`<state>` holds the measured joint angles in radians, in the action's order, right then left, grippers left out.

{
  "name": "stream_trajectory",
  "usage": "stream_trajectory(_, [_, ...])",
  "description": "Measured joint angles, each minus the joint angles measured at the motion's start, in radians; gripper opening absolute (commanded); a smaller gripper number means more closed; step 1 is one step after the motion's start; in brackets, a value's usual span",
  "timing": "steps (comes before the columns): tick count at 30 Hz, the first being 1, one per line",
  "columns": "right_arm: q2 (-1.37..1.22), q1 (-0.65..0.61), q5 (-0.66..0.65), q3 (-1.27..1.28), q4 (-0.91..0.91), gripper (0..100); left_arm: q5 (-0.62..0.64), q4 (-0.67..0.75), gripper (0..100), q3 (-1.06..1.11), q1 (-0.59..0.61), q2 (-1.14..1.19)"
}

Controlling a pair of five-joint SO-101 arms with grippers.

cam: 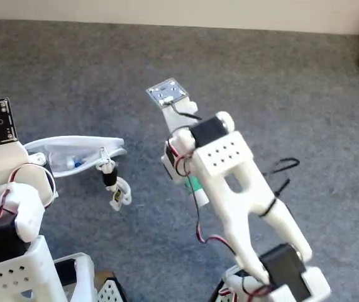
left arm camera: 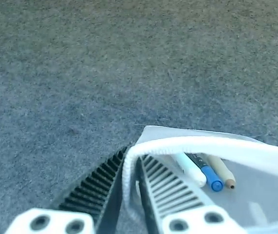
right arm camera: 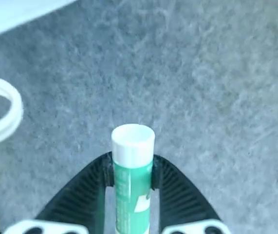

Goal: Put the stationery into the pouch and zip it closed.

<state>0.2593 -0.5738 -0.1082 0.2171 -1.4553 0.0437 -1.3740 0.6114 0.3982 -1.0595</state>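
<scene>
My right end effector [right arm camera: 133,165] is clamped on a green glue stick [right arm camera: 132,146], cap forward, above the grey worktop [right arm camera: 216,73] and well apart from the pouch [cam: 78,139]. My left end effector [left arm camera: 132,156] is closed on the pouch rim, holding the mouth open. Inside lie a white pen [left arm camera: 190,168], a blue pen [left arm camera: 208,176] and a pencil [left arm camera: 222,173]. I judge three items done. The glue stick is yet to go in, and the zip is undone.

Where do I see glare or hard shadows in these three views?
High view: even light, no hard shadows on the carpet. Left wrist view: the pouch rim glares white; the pens inside are visible. Right wrist view: the glue stick has a bright white cap, no hard shadow.
</scene>
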Motion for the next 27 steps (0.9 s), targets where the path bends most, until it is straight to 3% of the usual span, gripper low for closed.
stream_trajectory(6, [0.17,-0.003,0.008,0.114,0.101,0.5,0.0,0.0,1,0.0,0.0,0.0])
stream_trajectory(12, [0.295,-0.003,0.138,0.25,0.242,0.5,0.0,0.0,1,0.0,0.0,0.0])
stream_trajectory(17, [0.391,-0.003,0.161,0.341,0.334,0.5,0.0,0.0,1,0.012,0.0,0.0])
stream_trajectory(27, [0.595,-0.123,0.161,0.491,0.46,0.5,0.0,0.0,1,0.015,0.0,0.0])
